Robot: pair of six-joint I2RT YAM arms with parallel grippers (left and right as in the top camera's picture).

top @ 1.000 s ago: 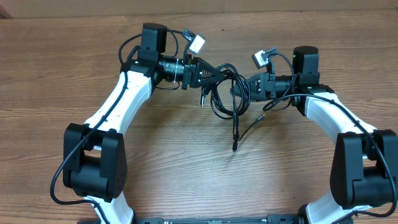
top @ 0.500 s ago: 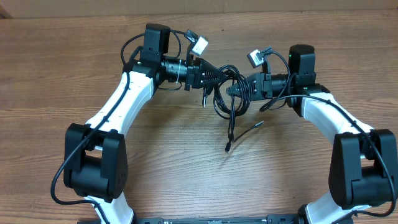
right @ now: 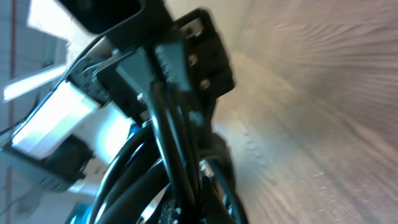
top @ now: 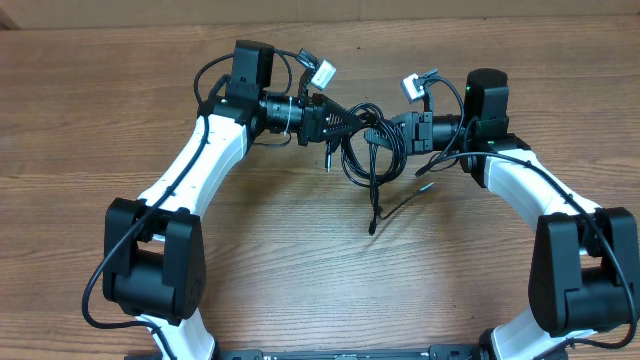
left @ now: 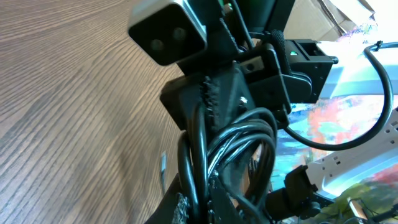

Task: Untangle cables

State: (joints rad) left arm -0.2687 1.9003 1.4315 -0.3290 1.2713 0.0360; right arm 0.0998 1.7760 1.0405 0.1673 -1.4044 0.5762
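Left end effector point(top: 346, 118) clenched on tangled thin black cables point(top: 373, 165). Right end effector point(top: 388, 136) clamps same cables, apparently.

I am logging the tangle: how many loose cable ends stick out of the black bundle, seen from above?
3. One thin black cable end hangs at the left of the tangled black bundle, one dangles below it, one points lower right. Others may be hidden.
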